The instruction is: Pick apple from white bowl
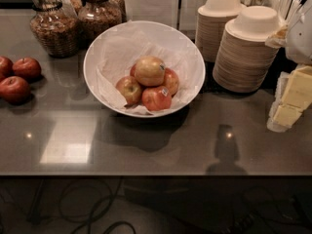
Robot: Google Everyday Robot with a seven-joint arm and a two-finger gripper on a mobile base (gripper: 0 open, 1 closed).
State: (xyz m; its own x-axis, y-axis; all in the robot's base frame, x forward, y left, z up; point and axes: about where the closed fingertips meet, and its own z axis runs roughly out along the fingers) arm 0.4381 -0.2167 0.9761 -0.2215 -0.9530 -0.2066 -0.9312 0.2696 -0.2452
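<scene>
The white bowl [97, 57] sits at the middle of the dark counter, lined with crinkled white paper. Several apples are piled in it. The apple [149, 70], the largest and palest, yellowish-tan with a faint blush, rests on top of the pile. Around it are a smaller reddish apple [128, 88] at the left, a red apple with a sticker [156, 98] in front, and another [171, 81] at the right. The gripper is in view.
Three red apples [17, 77] lie on the counter at the left. Glass jars [53, 26] stand behind at the left. Two stacks of beige paper bowls [248, 48] stand at the right, with the gripper's yellow fingers [292, 99] at the far right. The counter's front edge [146, 173] runs across below.
</scene>
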